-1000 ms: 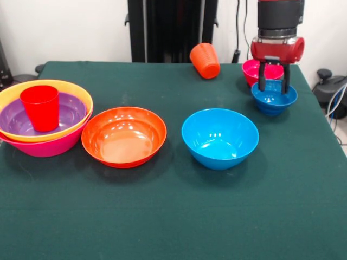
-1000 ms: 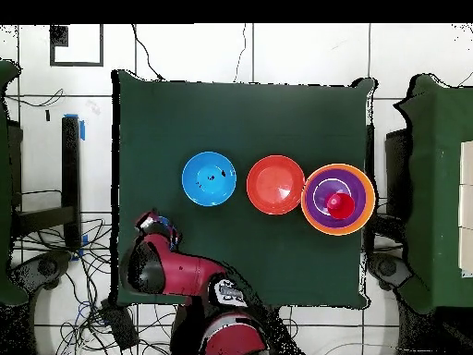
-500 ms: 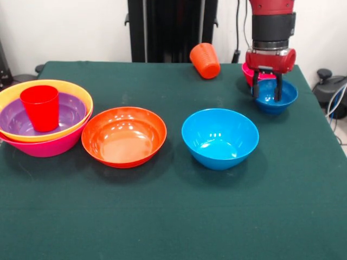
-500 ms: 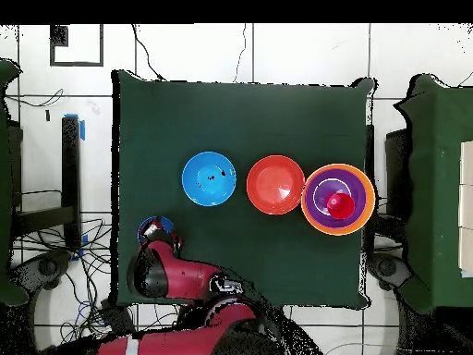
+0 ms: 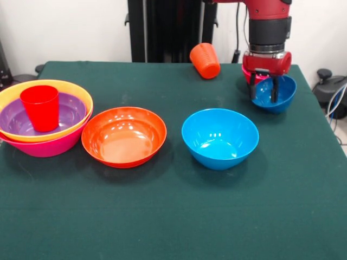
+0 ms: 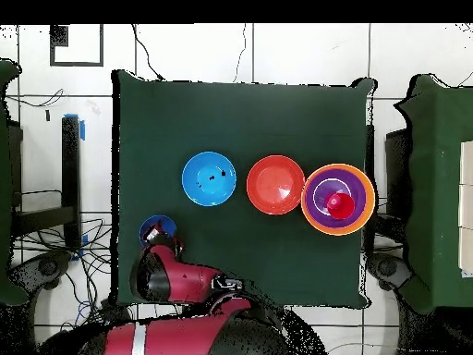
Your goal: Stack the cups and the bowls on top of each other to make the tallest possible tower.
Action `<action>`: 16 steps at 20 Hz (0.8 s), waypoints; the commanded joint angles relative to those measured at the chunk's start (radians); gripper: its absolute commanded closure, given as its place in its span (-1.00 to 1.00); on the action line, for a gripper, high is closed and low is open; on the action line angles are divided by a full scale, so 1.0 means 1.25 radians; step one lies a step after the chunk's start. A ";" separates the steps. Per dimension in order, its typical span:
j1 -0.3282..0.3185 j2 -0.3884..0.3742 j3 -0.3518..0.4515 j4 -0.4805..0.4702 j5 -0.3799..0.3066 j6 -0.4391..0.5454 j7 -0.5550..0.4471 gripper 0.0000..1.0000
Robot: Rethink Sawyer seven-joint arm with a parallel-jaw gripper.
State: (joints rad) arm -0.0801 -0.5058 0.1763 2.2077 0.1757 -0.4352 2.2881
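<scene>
While the arm works at the far right corner, the nearer table holds the rest, listed near to far in the front view:

Medium blue bowl [image 5: 220,138]: alone, upright, centre-right, nearest the camera.
Red-orange bowl [image 5: 124,136]: upright, just left of it; looks like one shallow bowl, a second nested under it cannot be ruled out.
Tower [image 5: 44,117]: at the left edge; big pink bowl [image 5: 49,145] at the base, yellow-orange bowl [image 5: 81,97] inside it, purple bowl [image 5: 70,114] inside that, red cup [image 5: 40,107] upright on top.
Gripper [image 5: 264,93]: fingers fully open, lowered astride the left rim of the small blue bowl [image 5: 276,93], which tilts on the green table [image 5: 173,216].
Small magenta bowl [image 5: 247,72]: behind the gripper, mostly hidden.
Orange cup [image 5: 205,60]: lying on its side near the far edge.
Risk: a glossy rim pinched at one point may swing or slip out during the long carry to the tower; the tilted bowl could also knock the magenta bowl.
</scene>
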 commanded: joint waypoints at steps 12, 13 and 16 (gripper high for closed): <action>-0.064 -0.099 0.040 0.126 -0.089 0.052 0.155 -1.00; -0.073 -0.107 0.045 0.135 -0.098 0.056 0.152 -1.00; -0.083 -0.092 0.047 0.136 -0.114 0.037 0.147 -1.00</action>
State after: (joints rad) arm -0.1525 -0.5832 0.1769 2.3132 0.0772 -0.4352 2.2881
